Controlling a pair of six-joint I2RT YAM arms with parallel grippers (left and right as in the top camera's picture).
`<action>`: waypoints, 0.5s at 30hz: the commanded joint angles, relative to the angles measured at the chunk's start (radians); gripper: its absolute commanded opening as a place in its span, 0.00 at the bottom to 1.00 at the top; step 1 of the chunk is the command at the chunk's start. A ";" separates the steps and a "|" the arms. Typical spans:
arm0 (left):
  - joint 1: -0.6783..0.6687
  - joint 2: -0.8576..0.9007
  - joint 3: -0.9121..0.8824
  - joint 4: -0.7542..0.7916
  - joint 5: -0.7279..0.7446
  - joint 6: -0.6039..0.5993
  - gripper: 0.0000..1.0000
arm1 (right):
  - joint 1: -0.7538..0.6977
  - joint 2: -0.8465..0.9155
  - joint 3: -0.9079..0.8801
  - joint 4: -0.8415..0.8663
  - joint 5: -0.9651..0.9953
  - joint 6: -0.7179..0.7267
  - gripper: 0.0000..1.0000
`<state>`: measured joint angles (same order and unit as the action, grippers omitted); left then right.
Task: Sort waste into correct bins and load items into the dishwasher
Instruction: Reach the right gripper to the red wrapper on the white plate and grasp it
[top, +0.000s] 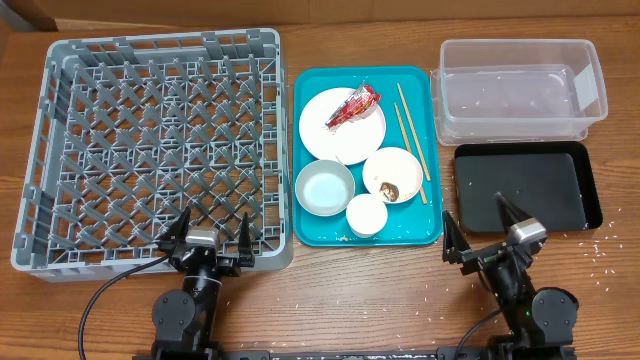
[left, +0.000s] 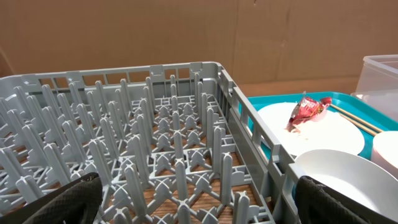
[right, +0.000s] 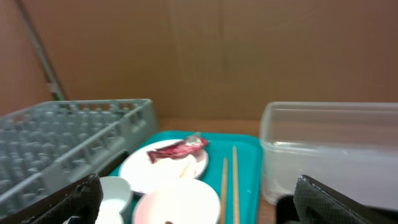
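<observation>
Not started, I judge: left fingers (top: 243, 230) and right fingers (top: 504, 212) both spread, empty, at bench (top: 330, 290) edge. Crumpled red-and-white wrapper (top: 353, 106) lies on round white plate (top: 335, 138); next I'd reach the right arm for it.

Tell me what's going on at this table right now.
Nothing is being handled yet. Both arms sit at the near edge, the left gripper open in front of the grey dish rack and the right gripper open by the black tray, each holding nothing. The plate with the red wrapper, two bowls, cup and chopsticks all lie on the teal tray. The rack, clear tub and black tray hold none of them.
</observation>
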<state>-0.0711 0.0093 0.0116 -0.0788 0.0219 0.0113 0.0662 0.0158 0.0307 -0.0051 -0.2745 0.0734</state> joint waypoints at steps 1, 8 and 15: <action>0.006 -0.005 -0.007 0.002 -0.003 0.019 1.00 | -0.001 0.029 0.135 0.007 -0.113 0.018 1.00; 0.006 -0.005 -0.007 0.002 -0.003 0.019 1.00 | 0.000 0.403 0.503 -0.076 -0.357 0.059 1.00; 0.006 -0.005 -0.007 0.002 -0.003 0.019 1.00 | 0.056 0.925 1.029 -0.331 -0.419 0.142 1.00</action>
<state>-0.0711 0.0093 0.0113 -0.0784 0.0219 0.0113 0.0845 0.7765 0.8833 -0.2764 -0.6426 0.1703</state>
